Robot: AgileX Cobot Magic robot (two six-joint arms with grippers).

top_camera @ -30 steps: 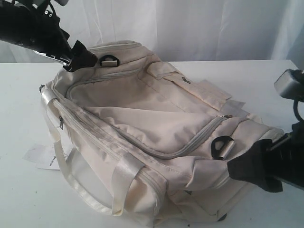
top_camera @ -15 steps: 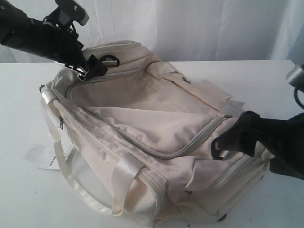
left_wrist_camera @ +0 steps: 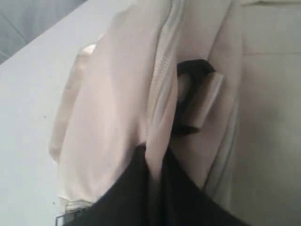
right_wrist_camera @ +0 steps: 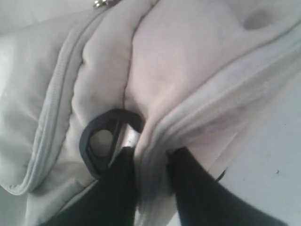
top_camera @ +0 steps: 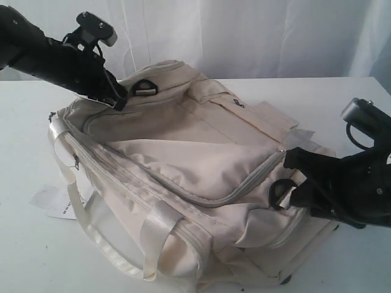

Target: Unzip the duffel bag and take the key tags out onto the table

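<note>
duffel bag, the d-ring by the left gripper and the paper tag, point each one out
duffel bag (top_camera: 201, 162), exterior view, on its cream top flap.
D-ring (left_wrist_camera: 193, 69), left wrist view, on its black loop.
paper tag (top_camera: 54, 202), exterior view, on its white face, lying on the table.

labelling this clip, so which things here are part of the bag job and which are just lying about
Job: duffel bag; table; key tags, none in view.
Lying about: white paper slip by the bag's strap; pale curtain behind.
</note>
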